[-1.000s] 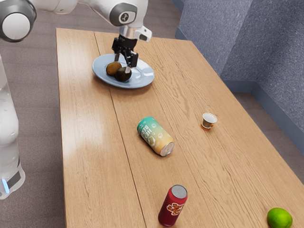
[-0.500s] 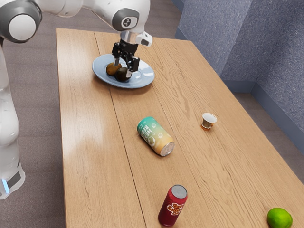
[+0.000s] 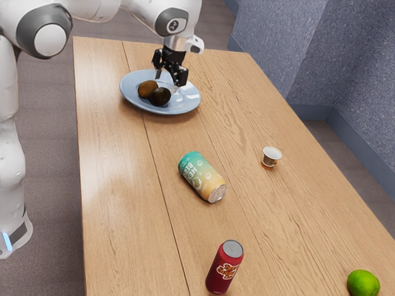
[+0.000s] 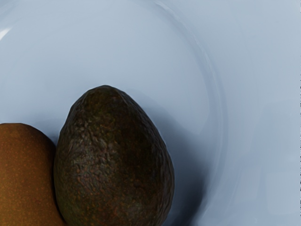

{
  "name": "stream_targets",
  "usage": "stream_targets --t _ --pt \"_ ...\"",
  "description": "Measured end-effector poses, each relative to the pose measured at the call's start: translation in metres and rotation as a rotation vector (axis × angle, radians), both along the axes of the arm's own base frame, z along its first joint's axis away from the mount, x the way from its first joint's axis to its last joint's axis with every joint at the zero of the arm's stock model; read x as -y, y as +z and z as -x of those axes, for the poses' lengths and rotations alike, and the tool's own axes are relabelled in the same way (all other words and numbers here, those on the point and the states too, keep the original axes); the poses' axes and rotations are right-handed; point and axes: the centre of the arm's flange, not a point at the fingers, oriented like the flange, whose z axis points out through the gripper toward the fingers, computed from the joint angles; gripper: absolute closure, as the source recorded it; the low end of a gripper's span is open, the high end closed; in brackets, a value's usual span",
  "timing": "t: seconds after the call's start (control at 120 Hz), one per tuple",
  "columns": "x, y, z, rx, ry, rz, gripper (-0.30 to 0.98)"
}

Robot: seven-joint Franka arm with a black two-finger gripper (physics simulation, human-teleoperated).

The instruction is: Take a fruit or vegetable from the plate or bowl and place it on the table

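My gripper [image 3: 166, 84] is over the plate [image 3: 191, 105], jaws apart w/ nothing clamped btwn them. Tips are low, near the dark avocado [image 3: 160, 96], on the side away from the brown fruit [image 3: 147, 89]. Can't tell if either tip touches the plate.

Both fruits, i.e. the task's pick options, are on the plate, side by side & touching. In the wrist view the avocado's narrow end points to bare plate, its bumpy skin nearly black w/ hints of green & reddish-brown; the brown fruit is smoother, w/ fine specks, partly cut off by the pic edge.

Plate is pale blue, round, w/ a raised rim, at the table's [image 3: 117, 185] far end in the ext. view. Elsewhere on the table: teal-&-yellow can [image 3: 202, 177] lying on its side approx. mid-table; red can [image 3: 224, 266] upright, nearer the ext. camera; small cup [image 3: 271, 156] upright toward the exterior view's right; green fruit [image 3: 363, 283] in that view's lower right corner, well apart from the plate.
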Motion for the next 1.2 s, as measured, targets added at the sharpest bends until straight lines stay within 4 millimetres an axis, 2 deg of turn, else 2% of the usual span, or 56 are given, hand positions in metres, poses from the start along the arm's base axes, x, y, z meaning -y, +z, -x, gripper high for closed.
stream_targets --t 0.325,0.683,0.833,1.2 --pt "0.001 -0.009 -0.004 -0.013 -0.004 0.011 0.00" --pt "-0.007 -0.018 -0.002 -0.021 0.012 0.027 0.00" --pt "-0.009 -0.028 -0.004 -0.037 0.013 0.033 0.00" --pt "-0.009 -0.034 -0.008 -0.036 0.007 0.032 0.00"
